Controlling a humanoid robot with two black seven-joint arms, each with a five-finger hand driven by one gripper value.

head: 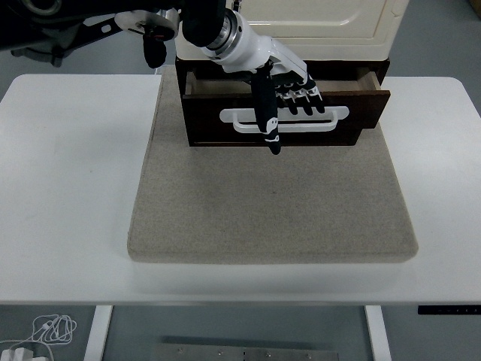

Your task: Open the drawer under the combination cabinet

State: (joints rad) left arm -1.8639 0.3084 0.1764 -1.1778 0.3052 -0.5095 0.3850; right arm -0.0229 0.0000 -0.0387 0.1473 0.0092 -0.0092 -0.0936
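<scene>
Drawer (285, 113) sits under the cream cabinet (316, 30) at the far end of the grey mat (270, 203), and it's already partly out: front panel stands proud of the dark carcass, with a strip of the inside showing behind the front on the right. Left hand (282, 86) comes in from the upper left over the drawer front; four fingers (304, 101) are curled down over the top edge toward the white handle (285, 120), thumb pointing straight down across the handle. Can't tell from this angle if the fingers are actually hooked through the handle or just resting on the panel, so grip is unconfirmed. Right arm not in view. Progress call: opening is started, maybe a third of travel, drawer slightly skewed with the right side further out. Left to do: pull further toward the worktop's (68, 188) near edge, keeping the front square.
</scene>
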